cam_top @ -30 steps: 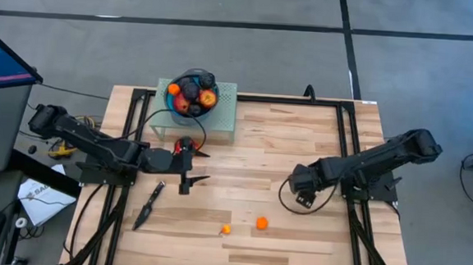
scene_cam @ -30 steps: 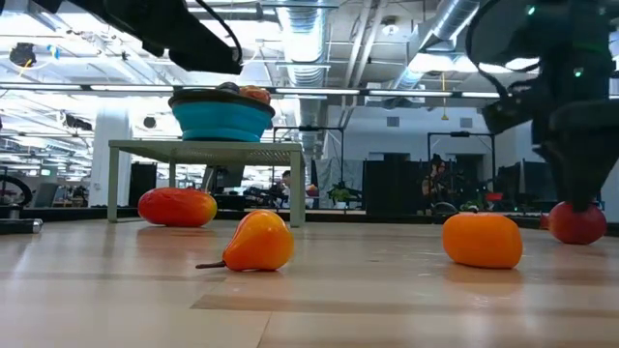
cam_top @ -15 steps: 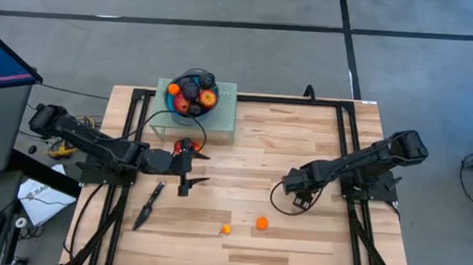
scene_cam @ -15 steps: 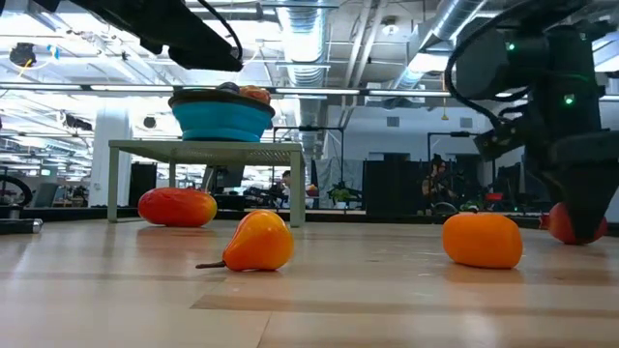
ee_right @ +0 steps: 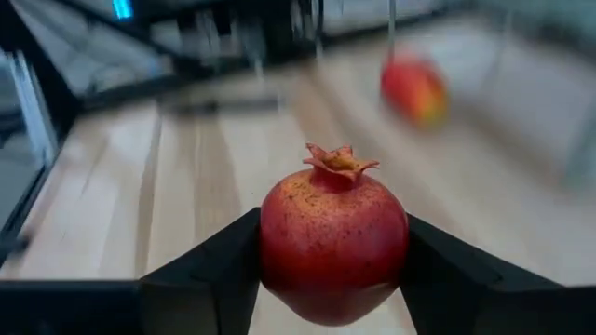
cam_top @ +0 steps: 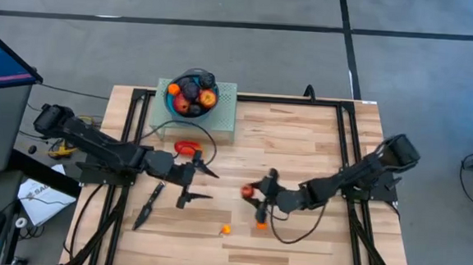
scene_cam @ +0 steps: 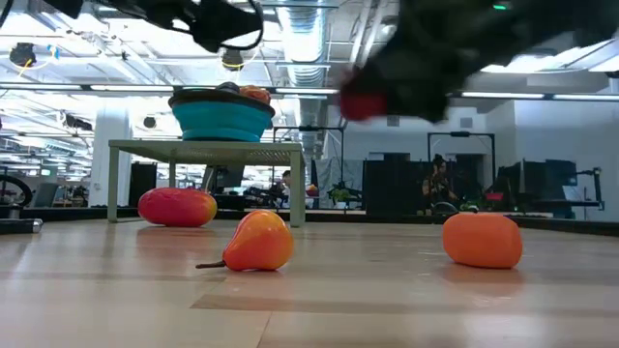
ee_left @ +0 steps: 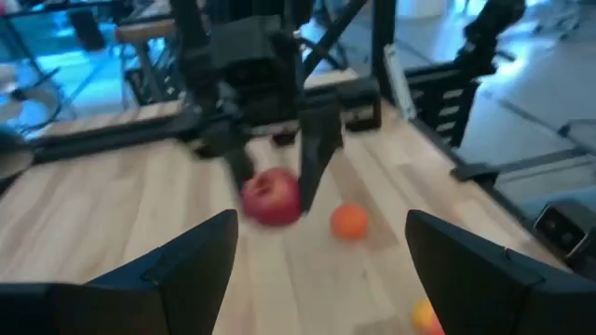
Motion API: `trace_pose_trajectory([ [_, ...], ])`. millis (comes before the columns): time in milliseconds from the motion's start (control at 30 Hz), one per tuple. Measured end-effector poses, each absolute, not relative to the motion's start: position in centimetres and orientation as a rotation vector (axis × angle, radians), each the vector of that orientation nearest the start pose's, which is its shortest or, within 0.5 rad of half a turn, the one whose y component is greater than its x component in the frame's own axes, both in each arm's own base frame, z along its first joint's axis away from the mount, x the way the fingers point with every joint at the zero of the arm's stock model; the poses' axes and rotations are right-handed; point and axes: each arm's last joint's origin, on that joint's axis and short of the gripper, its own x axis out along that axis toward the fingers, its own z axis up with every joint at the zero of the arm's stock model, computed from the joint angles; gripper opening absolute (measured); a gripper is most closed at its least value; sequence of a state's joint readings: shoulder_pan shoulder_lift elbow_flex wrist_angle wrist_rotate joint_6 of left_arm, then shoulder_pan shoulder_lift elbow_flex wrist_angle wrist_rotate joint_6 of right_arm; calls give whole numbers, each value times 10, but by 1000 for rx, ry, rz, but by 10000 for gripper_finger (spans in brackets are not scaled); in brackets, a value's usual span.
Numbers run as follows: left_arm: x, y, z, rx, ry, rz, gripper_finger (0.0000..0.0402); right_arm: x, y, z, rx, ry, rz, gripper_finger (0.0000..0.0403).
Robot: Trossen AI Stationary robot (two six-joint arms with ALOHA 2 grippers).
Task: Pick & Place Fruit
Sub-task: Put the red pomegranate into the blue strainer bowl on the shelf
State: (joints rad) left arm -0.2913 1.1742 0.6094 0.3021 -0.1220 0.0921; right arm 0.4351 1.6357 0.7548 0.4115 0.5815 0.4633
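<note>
My right gripper (cam_top: 251, 192) is over the middle of the table, shut on a red pomegranate-like fruit (ee_right: 333, 247), which the low view shows as a red blur (scene_cam: 363, 102) well above the table. My left gripper (cam_top: 204, 185) stands open just left of it, with nothing between its fingers. A longer red-orange fruit (cam_top: 188, 148) lies on the table by the green stand. A small orange pear-shaped fruit (scene_cam: 259, 242) and an orange fruit (scene_cam: 482, 240) lie near the front edge. Several fruits fill the blue bowl (cam_top: 172, 104). My right gripper pinches the red fruit by its two opposite sides (ee_right: 270, 244) between its two fingers. The fingers come nearly level, slanting slightly down, from the table's right. The fruit sits upright with its crown (ee_right: 337, 160) on top, lifted clear of the table.
The blue bowl stands on a green stand (cam_top: 221, 119) at the far left of the table. A dark knife-like tool (cam_top: 148, 205) lies near the left edge. Bare wood lies at the table's right half and far side.
My right gripper has swung from the table's right part toward its middle, tipping from pointing down to nearly level, and has lifted the red fruit off the table. My left gripper has shifted a little toward the near edge and the middle, uncovering the longer red-orange fruit.
</note>
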Motion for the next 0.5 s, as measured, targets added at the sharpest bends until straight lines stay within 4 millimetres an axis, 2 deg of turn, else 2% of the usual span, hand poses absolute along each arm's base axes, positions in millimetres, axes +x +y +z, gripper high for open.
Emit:
trace_pose_trajectory([
  [67,248,-71,236,138,231,-198,303,316,123,176,150,278,-249,202],
  [133,254,-72,233,101,225,-187,302,333,123,175,56,272,-282,192],
  [233,261,-62,238,-86,220,-91,302,357,123,171,-78,298,-355,186],
  [367,263,-47,236,-234,276,3,307,387,122,170,-244,349,-493,202],
  [500,258,-38,226,-349,394,77,330,408,121,166,-360,412,-615,214],
])
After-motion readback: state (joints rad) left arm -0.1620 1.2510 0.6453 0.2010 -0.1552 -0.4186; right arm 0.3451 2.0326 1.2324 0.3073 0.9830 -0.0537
